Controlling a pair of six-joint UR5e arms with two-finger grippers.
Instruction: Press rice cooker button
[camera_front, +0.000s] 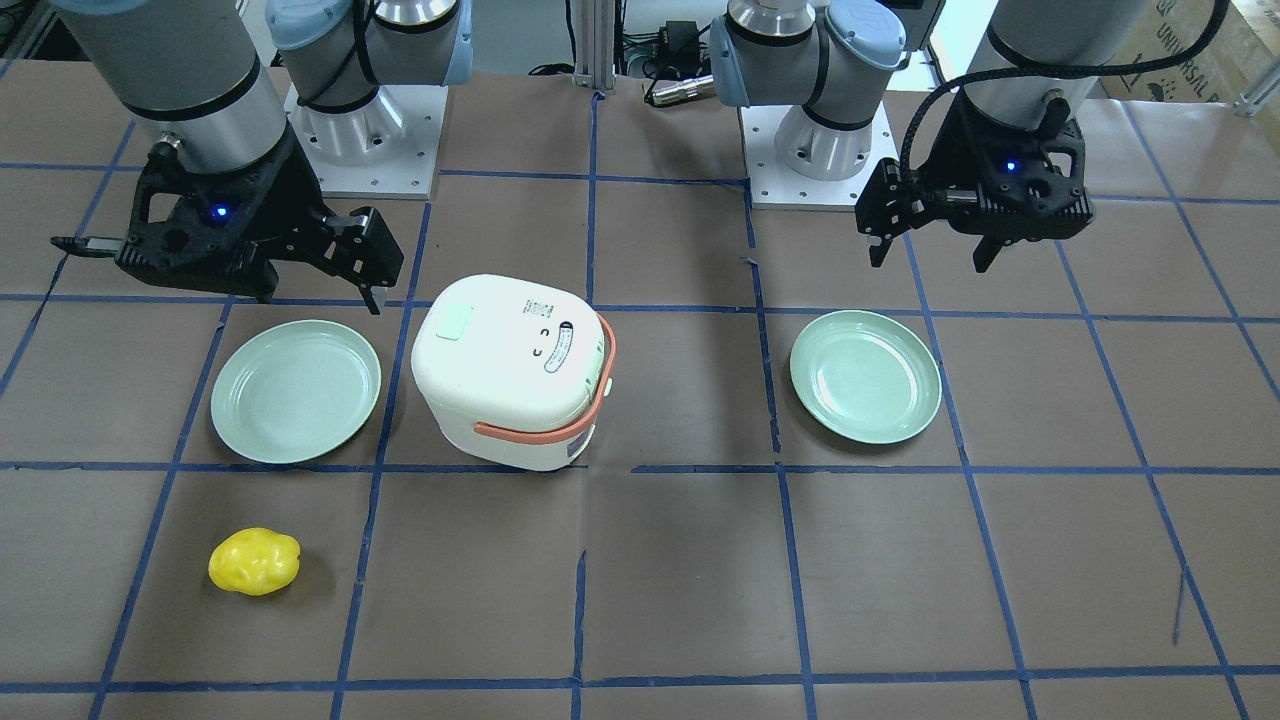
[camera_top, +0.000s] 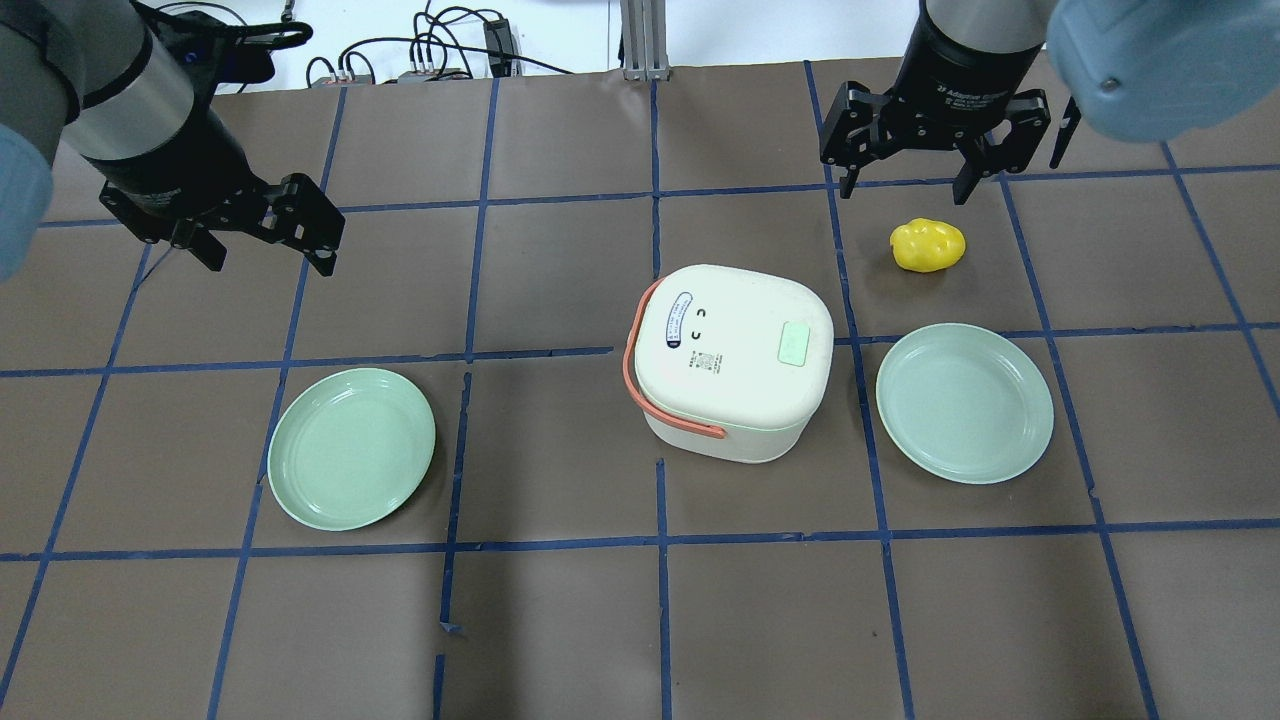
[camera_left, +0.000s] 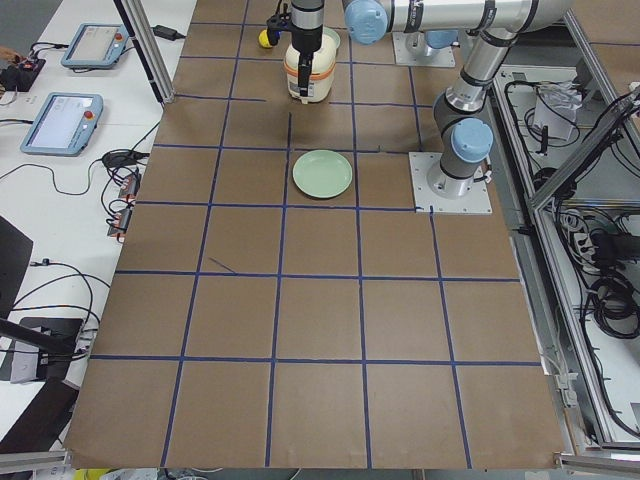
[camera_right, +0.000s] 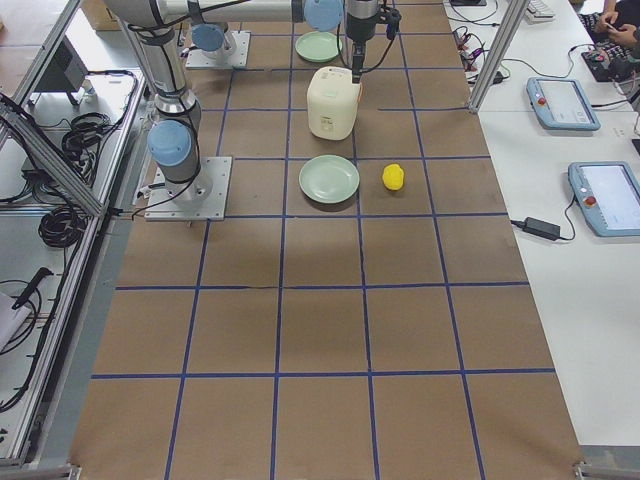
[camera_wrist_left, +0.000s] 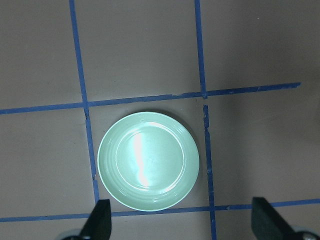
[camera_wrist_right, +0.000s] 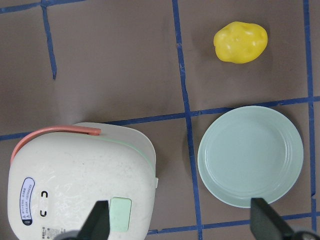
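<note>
The rice cooker (camera_top: 730, 360) stands closed on the worktop (camera_top: 560, 620) between the left plate (camera_top: 350, 448) and right plate (camera_top: 965, 402). Above, the left pincer (camera_top: 270, 263) and the right pincer (camera_top: 905, 192) hang empty, fingers spread wide.

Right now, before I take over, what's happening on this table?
Nothing is being held. The rice cooker sits closed mid-table, with no tool on its green lid button. The right tool hangs open above the cooker's edge and the right plate, with a yellow potato-shaped toy nearby. The left tool hangs open above the left plate. Neither tool touches anything.
</note>
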